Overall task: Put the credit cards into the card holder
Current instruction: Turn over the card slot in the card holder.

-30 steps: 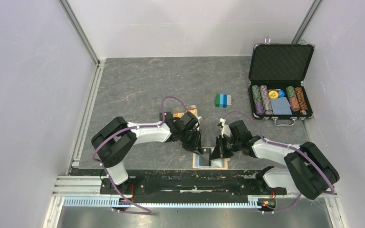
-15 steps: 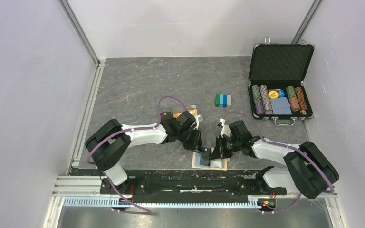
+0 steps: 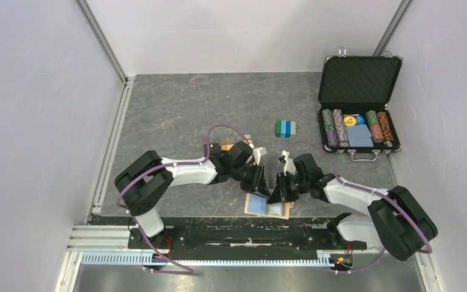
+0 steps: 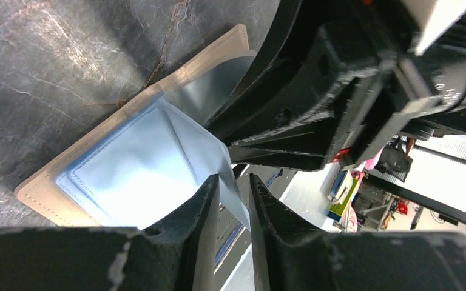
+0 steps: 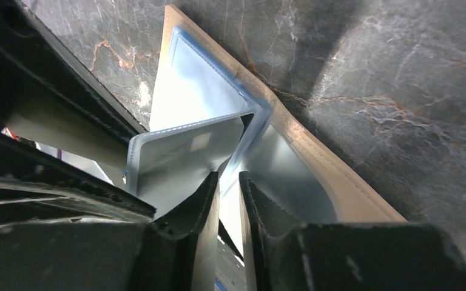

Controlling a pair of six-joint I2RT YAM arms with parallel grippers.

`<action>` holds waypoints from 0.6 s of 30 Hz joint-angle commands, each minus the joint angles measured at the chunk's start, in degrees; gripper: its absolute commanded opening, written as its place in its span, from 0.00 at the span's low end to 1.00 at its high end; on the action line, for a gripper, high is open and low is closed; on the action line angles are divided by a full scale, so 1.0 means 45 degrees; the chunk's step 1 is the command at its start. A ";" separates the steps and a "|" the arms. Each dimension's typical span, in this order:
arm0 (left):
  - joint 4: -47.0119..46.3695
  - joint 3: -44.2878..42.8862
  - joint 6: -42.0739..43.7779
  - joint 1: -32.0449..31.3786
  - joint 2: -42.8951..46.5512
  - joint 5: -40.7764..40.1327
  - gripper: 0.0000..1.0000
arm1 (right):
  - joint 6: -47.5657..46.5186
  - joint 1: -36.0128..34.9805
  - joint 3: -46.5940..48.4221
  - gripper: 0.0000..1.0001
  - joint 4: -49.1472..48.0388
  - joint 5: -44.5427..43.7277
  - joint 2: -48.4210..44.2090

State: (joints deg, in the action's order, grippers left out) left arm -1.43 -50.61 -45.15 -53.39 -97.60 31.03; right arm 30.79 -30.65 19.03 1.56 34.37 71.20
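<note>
The tan card holder (image 3: 284, 211) lies open at the near table edge, its light-blue lining up. It also shows in the left wrist view (image 4: 36, 188) and the right wrist view (image 5: 340, 188). My left gripper (image 3: 260, 182) is slightly open around the edge of the card holder's inner flap. My right gripper (image 3: 276, 192) is slightly open over the card (image 5: 182, 157) holder. The jaws are nearly closed in both the left (image 4: 233, 179) and the right (image 5: 229, 176) wrist views. An orange card (image 3: 247, 144) peeks out behind the left arm.
A green-and-blue block stack (image 3: 284, 128) stands mid-table. An open black case (image 3: 357, 82) with rows of poker chips sits at the back right. Grey walls close in both sides. The two grippers are almost touching over the card holder.
My left gripper has moved slightly right and up. The right gripper has stayed on the card holder.
</note>
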 commanded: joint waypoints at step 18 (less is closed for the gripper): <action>-0.1400 -0.1877 -0.1065 -0.0185 -0.1894 0.2563 0.46 | -0.1689 0.0629 0.3313 0.46 0.5390 -0.4008 -0.3531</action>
State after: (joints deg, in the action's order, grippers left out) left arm -4.64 -56.36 -47.57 -53.54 -104.09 38.57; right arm 23.75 -29.17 30.52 24.51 18.94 58.72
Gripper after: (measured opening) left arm 0.457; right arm 0.455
